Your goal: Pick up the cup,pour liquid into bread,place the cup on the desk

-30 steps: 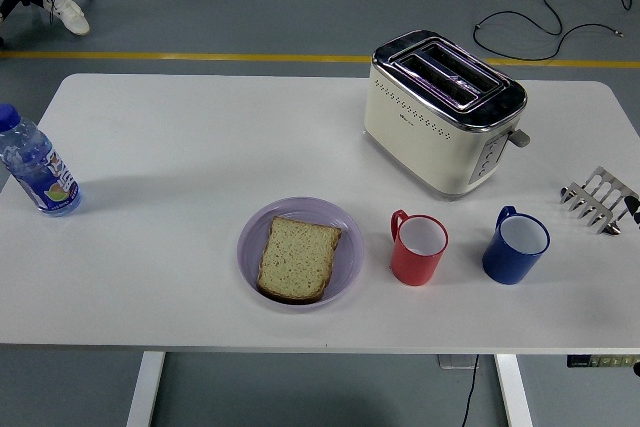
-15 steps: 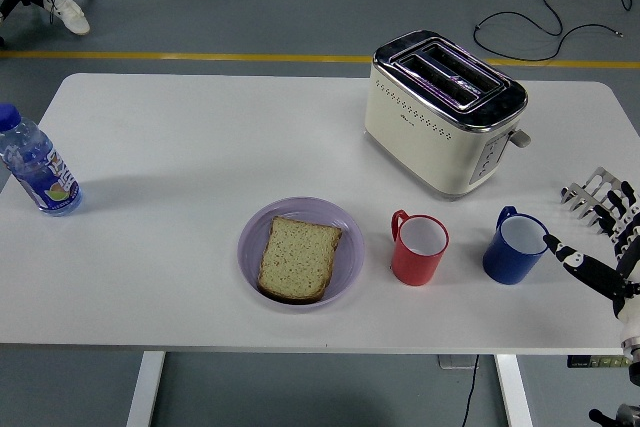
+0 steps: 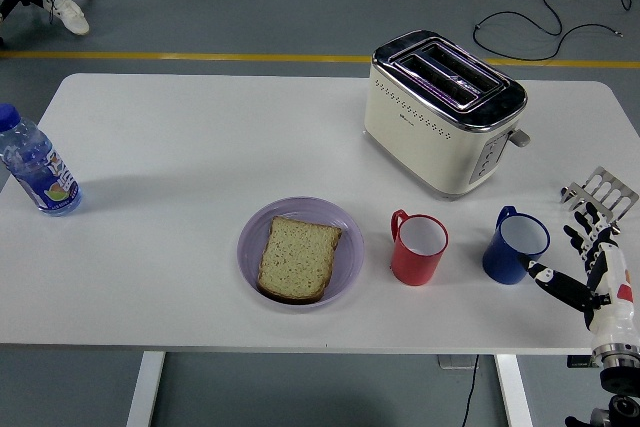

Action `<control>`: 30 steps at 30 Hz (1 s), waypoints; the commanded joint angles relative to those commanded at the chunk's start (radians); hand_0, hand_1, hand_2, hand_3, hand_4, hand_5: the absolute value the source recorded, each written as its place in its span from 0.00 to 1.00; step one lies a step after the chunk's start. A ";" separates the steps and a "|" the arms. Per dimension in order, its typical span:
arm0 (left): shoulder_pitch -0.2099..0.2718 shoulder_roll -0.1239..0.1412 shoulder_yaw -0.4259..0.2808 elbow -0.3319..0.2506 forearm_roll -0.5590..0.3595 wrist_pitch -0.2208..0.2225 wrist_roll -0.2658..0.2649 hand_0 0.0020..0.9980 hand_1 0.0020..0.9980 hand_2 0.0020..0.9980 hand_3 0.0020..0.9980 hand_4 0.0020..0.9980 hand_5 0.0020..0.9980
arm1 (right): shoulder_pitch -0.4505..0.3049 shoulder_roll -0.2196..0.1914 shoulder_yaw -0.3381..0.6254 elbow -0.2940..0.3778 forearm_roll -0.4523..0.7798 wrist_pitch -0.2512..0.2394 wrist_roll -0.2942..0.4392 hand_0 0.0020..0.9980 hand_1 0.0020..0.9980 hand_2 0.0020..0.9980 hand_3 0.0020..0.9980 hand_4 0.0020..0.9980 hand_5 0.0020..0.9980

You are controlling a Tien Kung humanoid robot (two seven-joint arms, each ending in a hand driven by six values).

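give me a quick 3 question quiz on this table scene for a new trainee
1. True or false: the slice of bread lies in the purple plate.
2. Which cup is nearer the right hand?
A. the red cup
B. the blue cup
C. both equally
3. Fill in: the water bottle stands at the table's ____ edge.

Key:
1. True.
2. B; the open hand sits just right of the blue cup, with the thumb reaching toward it, holding nothing.
3. Left, far from the toaster.
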 joint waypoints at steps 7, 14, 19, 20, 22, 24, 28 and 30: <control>0.000 0.000 0.005 0.000 -0.005 -0.002 0.000 0.37 0.35 0.45 0.76 0.67 1.00 | 0.029 0.010 -0.032 -0.054 0.025 -0.007 0.008 0.96 0.88 0.95 0.99 0.95 0.00; -0.001 -0.001 0.011 0.000 -0.014 -0.001 -0.001 0.37 0.35 0.45 0.76 0.67 1.00 | 0.063 0.023 -0.064 -0.110 0.065 -0.008 0.018 0.96 0.88 0.95 0.99 0.95 0.00; -0.002 -0.002 0.014 0.000 -0.016 -0.001 -0.001 0.37 0.35 0.45 0.76 0.67 1.00 | 0.105 0.027 -0.089 -0.163 0.082 -0.014 0.022 0.96 0.87 0.95 1.00 0.96 0.00; -0.001 -0.003 0.014 0.000 -0.016 0.000 -0.001 0.37 0.35 0.45 0.76 0.67 1.00 | 0.116 0.028 -0.093 -0.174 0.089 -0.017 0.025 0.96 0.87 0.95 1.00 0.96 0.00; -0.002 -0.003 0.015 0.000 -0.017 0.000 -0.001 0.37 0.36 0.45 0.76 0.67 1.00 | 0.128 0.030 -0.098 -0.186 0.095 -0.021 0.027 0.96 0.87 0.95 1.00 0.96 0.00; -0.002 -0.003 0.017 0.000 -0.020 0.000 -0.001 0.37 0.36 0.45 0.76 0.67 1.00 | 0.142 0.031 -0.106 -0.200 0.109 -0.025 0.030 0.96 0.87 0.95 1.00 0.96 0.00; -0.001 -0.004 0.018 0.000 -0.019 -0.002 0.000 0.37 0.36 0.45 0.76 0.67 1.00 | 0.165 0.033 -0.125 -0.222 0.139 -0.036 0.037 0.96 0.87 0.95 1.00 0.96 0.00; 0.000 -0.004 0.018 0.000 -0.019 -0.002 0.000 0.37 0.36 0.45 0.76 0.67 1.00 | 0.173 0.034 -0.133 -0.229 0.153 -0.038 0.040 0.96 0.87 0.95 1.00 0.96 0.00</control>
